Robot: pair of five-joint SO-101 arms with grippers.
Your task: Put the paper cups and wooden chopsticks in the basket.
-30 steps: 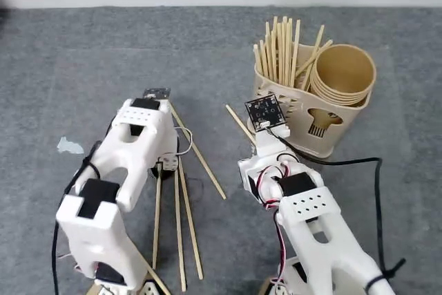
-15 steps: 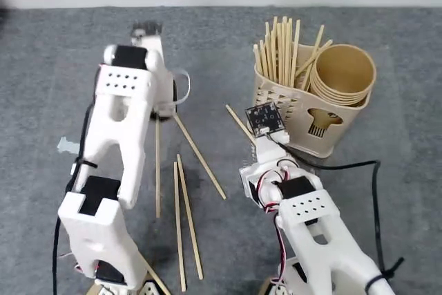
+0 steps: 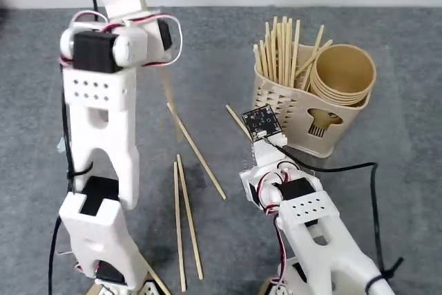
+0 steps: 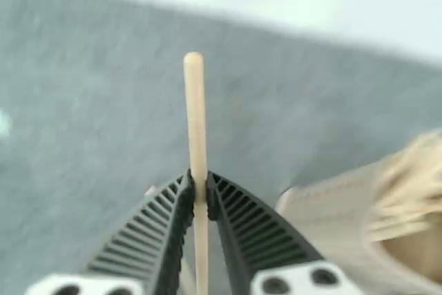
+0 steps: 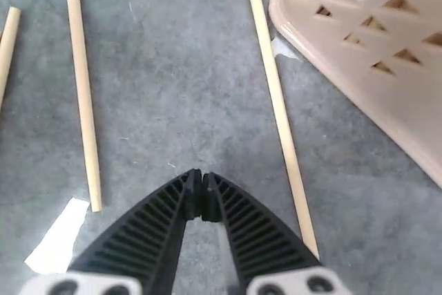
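Up high over the far left of the grey mat [image 3: 207,39] with the left gripper [image 4: 198,191], jaws clamped on one chopstick [image 4: 195,112] near its far end, long axis pointing straight out past the fingertips. From there the basket [image 4: 331,219] off to the robot's right, well apart, with open mat between. Probably calls for a swing to the right, then turning the stick upright above the bundle of chopsticks [image 3: 280,46] standing in the basket next to the stacked paper cups [image 3: 343,74]. Much free air on that path. Only the crowded bundle and the basket rim to mind, since a slanted stick could catch there.

Low over the mat with the right gripper [image 5: 202,191], jaws closed together on nothing. Just beside it a loose chopstick [image 5: 280,108] running along the foot of the basket, near its wall; little room on the wall side, more on the open side. Farther off, another loose stick [image 5: 83,94]. Between the two arms, a pair of sticks [image 3: 179,226] lying side by side, pointing away from the arm bases.
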